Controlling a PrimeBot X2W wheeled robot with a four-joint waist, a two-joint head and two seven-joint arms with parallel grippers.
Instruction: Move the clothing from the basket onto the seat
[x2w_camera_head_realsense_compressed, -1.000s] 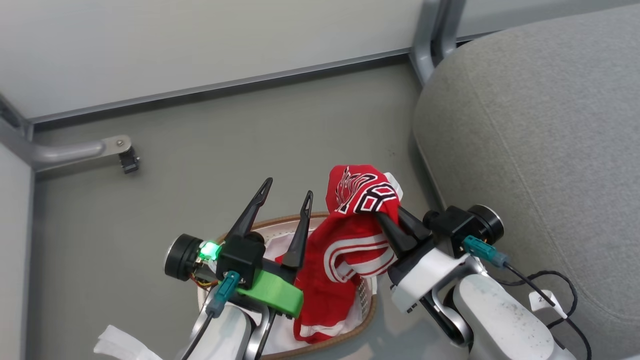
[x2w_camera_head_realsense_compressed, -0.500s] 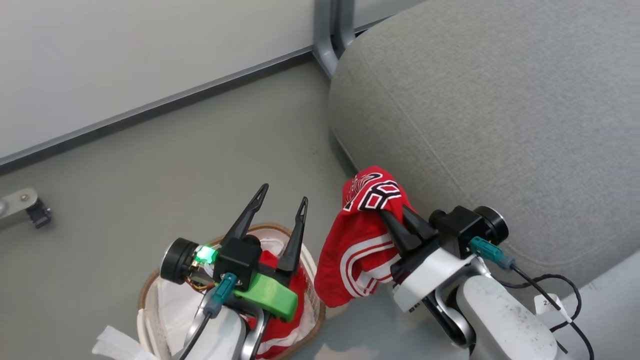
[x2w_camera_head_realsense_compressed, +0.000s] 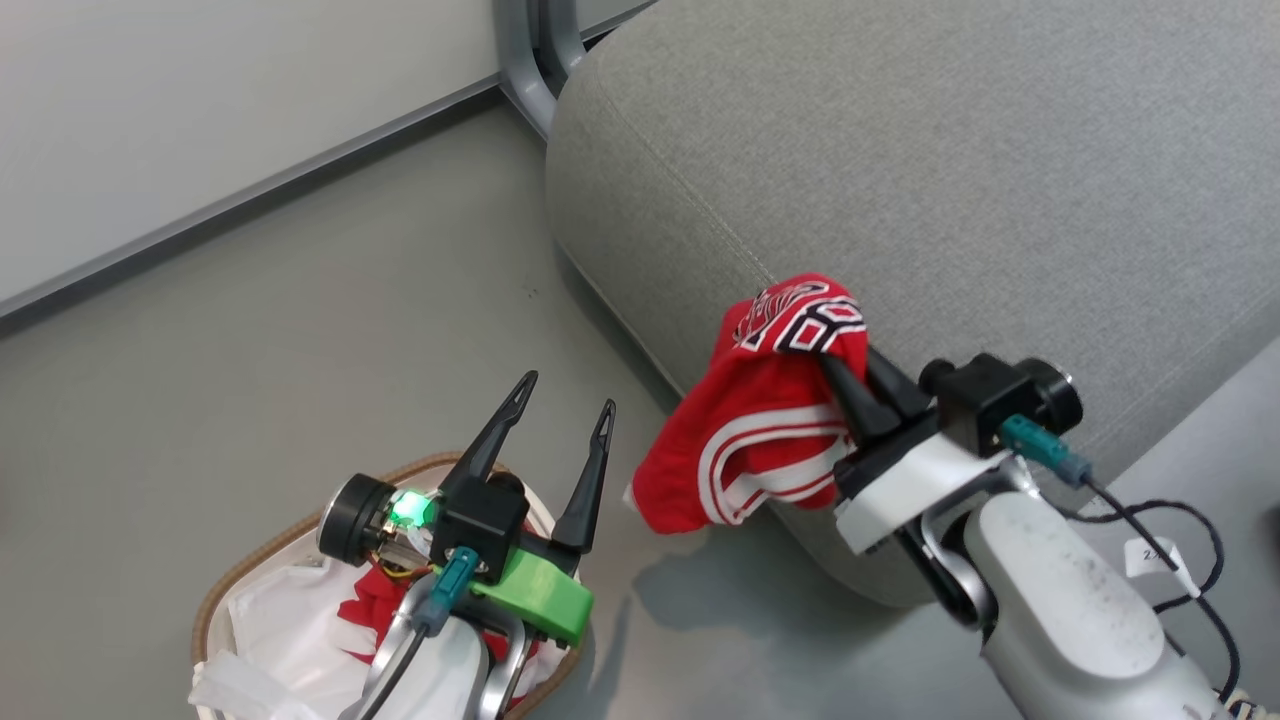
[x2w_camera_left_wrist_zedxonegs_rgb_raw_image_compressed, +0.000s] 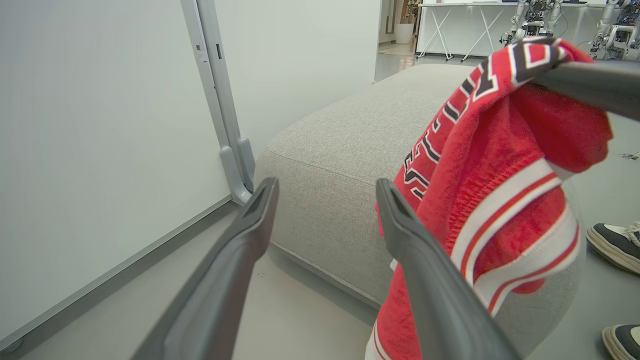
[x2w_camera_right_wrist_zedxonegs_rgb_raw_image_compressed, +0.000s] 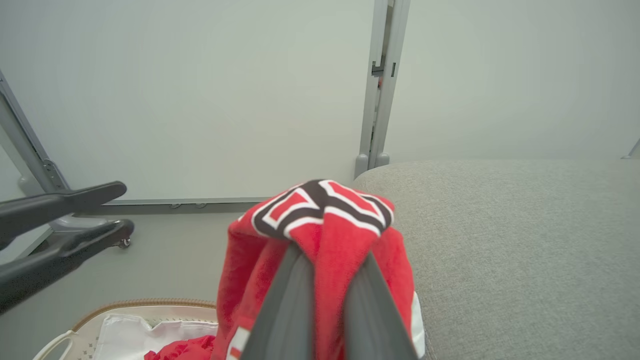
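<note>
Grey floor below, a red jersey hangs beside the edge of the seat, clear of the basket.
Soft, light and limp, it droops from the right gripper, clamped on a bunched fold by the lettering; a gathered handful looks the surest hold. The left gripper hovers empty, fingers spread, over the basket, where another red garment lies.

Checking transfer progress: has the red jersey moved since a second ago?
Yes. The jersey, pinched by the right gripper, has left the basket and now hangs against the seat edge.
</note>
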